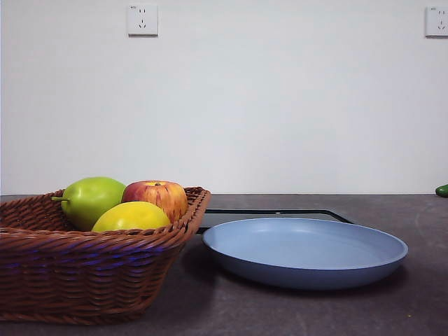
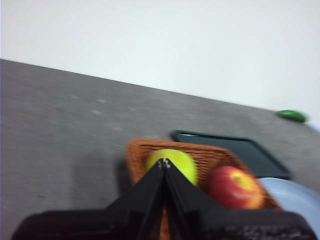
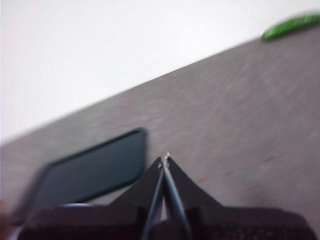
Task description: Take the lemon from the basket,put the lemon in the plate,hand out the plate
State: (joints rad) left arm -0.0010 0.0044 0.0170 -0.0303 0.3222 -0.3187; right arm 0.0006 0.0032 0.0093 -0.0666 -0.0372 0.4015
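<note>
The lemon [image 1: 131, 216] lies at the near side of the brown wicker basket [image 1: 84, 273], at the left in the front view. The light-blue plate [image 1: 305, 250] stands on the table just right of the basket and holds nothing. My left gripper [image 2: 164, 163] is shut and empty, above the table short of the basket [image 2: 210, 156]. Its jaws hide the basket's near part, and the lemon does not show there. My right gripper [image 3: 165, 158] is shut and empty, over bare table near the black tray. Neither gripper shows in the front view.
A green pear [image 1: 93, 199] and a red-yellow apple [image 1: 157, 197] lie in the basket behind the lemon. A flat black tray [image 1: 273, 214] lies behind the plate and shows in the right wrist view [image 3: 90, 175]. A small green thing [image 1: 442, 190] lies at the far right.
</note>
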